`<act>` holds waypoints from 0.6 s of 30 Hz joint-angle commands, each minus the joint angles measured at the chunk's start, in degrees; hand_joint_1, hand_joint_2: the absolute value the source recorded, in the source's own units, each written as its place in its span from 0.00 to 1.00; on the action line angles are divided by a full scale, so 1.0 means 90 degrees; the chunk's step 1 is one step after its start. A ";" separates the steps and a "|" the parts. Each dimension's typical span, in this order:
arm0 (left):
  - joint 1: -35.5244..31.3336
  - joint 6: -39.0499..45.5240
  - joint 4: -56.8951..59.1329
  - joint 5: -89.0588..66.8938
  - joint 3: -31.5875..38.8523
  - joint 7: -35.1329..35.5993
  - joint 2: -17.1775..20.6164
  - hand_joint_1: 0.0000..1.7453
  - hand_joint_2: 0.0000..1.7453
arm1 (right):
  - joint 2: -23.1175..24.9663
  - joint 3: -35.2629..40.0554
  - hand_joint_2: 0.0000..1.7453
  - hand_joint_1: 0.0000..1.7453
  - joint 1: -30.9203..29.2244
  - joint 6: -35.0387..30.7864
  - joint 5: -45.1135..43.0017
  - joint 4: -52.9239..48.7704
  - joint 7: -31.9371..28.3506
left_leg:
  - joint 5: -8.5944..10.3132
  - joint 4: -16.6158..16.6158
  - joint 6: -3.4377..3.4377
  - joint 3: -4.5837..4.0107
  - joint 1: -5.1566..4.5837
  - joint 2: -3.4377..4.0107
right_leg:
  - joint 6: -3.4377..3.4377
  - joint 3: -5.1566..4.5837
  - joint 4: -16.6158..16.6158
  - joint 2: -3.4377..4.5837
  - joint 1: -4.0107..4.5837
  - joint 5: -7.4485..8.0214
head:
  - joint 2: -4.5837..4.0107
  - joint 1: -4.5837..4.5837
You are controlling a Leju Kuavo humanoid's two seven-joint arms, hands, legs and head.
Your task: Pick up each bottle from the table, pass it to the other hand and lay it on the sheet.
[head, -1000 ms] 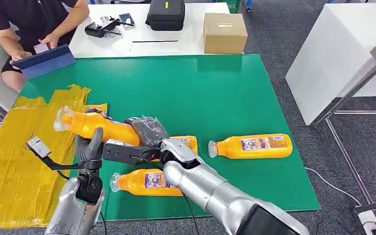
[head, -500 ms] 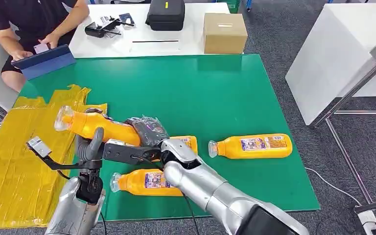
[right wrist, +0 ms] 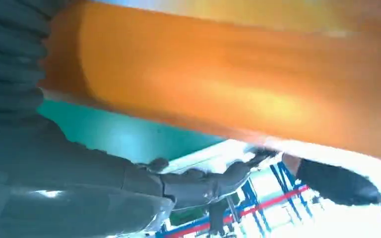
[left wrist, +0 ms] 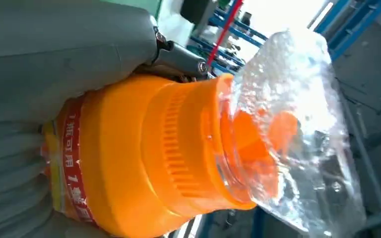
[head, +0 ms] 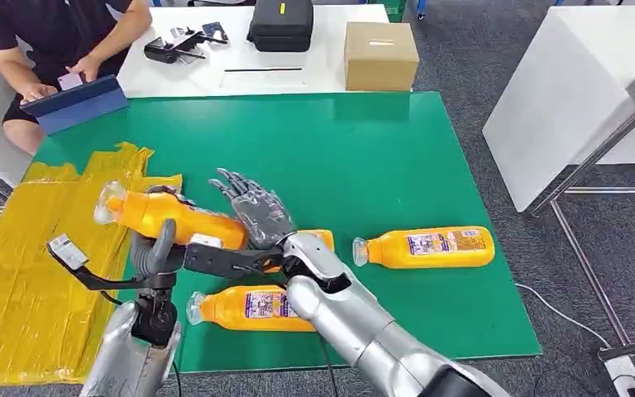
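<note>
Floor: grey carpet (head: 479, 58) all around the furniture.
Worktop: a green-topped worktop (head: 364, 157) fills the middle of the head view.
Second table: a white table (head: 240, 70) stands just behind it, carrying a black case (head: 279, 23), a cardboard box (head: 380, 55) and some small dark devices (head: 174, 45).
Person: seated at the far left corner, hands on a blue tablet cover (head: 74, 103).
Right side: a white slanted panel (head: 570, 91) on a metal frame (head: 587, 165).
Cable: a white cable (head: 562, 318) runs to a power strip (head: 628, 368).
</note>
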 commanded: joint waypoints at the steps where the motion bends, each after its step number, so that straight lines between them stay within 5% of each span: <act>1: 0.0085 -0.0199 0.0162 0.0105 0.0194 -0.0065 0.0170 1.00 1.00 | -0.0726 -0.0743 0.00 0.00 0.0597 0.0162 0.0108 -0.1967 -0.0065 | 0.0000 -0.0001 -0.0016 0.0007 0.0005 -0.0003 | -0.0006 0.0012 -0.0005 -0.0009 0.0005 0.0000 | 0.0000 0.0000; 11: 0.0158 0.0073 -0.0417 -0.0287 0.0478 -0.0301 0.0449 1.00 1.00 | -0.0910 -0.0756 0.00 0.00 0.0909 0.0192 0.0088 -0.2553 -0.0207 | -0.0001 0.0000 -0.0018 0.0008 0.0006 0.0003 | -0.0008 0.0009 -0.0003 -0.0006 0.0006 -0.0002 | 0.0000 0.0000; 18: 0.0768 0.2313 -0.3051 -0.3910 0.1547 -0.0970 0.1044 1.00 1.00 | -0.1402 -0.0997 0.00 0.00 0.1775 0.0379 0.0416 -0.3875 -0.0345 | -0.0009 0.0005 -0.0018 0.0002 0.0022 0.0025 | -0.0009 0.0005 -0.0003 0.0012 0.0017 0.0000 | 0.0000 0.0002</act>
